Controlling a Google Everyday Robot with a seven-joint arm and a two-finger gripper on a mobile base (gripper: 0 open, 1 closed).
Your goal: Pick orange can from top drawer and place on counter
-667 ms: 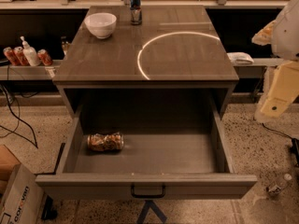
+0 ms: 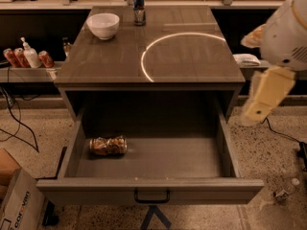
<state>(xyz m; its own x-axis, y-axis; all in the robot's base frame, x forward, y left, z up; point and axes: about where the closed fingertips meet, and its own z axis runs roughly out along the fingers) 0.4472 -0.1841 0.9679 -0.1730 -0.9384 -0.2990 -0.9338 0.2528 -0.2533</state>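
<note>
The orange can (image 2: 108, 145) lies on its side on the floor of the open top drawer (image 2: 151, 190), at the left, near the left wall. The drawer is pulled fully out and its dark handle faces me. The counter (image 2: 120, 61) above it carries a bright white arc (image 2: 158, 44). My gripper (image 2: 252, 115) hangs at the right of the view on a cream link under the white arm joint. It is outside the drawer's right wall, above the floor, and far from the can. It holds nothing that I can see.
A white bowl (image 2: 102, 25) and a slim blue-and-silver can (image 2: 139, 5) stand at the back of the counter. Red cans (image 2: 14, 57) and a pump bottle (image 2: 30, 55) sit on a low shelf at the left. A cardboard box (image 2: 19, 205) stands at the lower left, and cables lie on the floor.
The arm with my gripper has moved left and slightly down, closer to the drawer's right side. The can and the drawer have not moved.
</note>
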